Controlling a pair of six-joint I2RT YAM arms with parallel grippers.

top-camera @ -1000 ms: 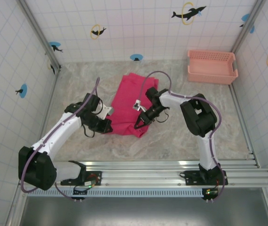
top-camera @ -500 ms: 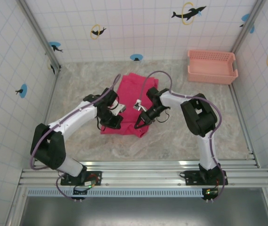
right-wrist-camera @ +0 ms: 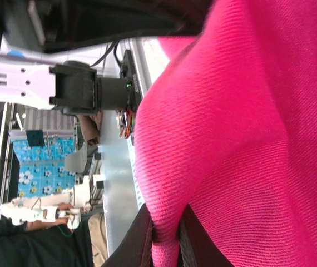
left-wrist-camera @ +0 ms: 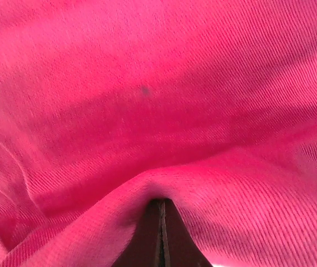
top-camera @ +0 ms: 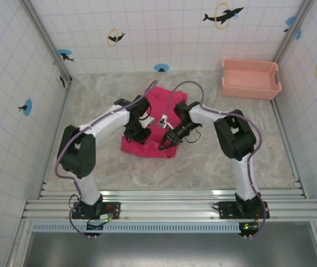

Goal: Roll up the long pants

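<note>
The long pants (top-camera: 157, 99) lie folded in a magenta heap at the middle of the marbled floor. My left gripper (top-camera: 141, 135) rests on their left half. In the left wrist view the left gripper (left-wrist-camera: 159, 202) is shut, its fingers pressed together, with the pants (left-wrist-camera: 147, 83) arching over the tips. My right gripper (top-camera: 163, 146) is at the near right corner of the heap. In the right wrist view the right gripper (right-wrist-camera: 166, 227) is shut on a raised fold of the pants (right-wrist-camera: 247, 111), and the cloth passes between the two dark fingers (right-wrist-camera: 143, 236).
A salmon-pink slotted basket (top-camera: 251, 78) stands at the far right corner. Tiled walls (top-camera: 14, 83) close in the left, back and right sides. The metal rail (top-camera: 175, 208) with both arm bases runs along the near edge. Bare floor lies right of the pants.
My left arm has swung right and away from the near edge, onto the pants, and the near left corner of the cloth has bunched inward. The right gripper has kept its hold and barely moved.
</note>
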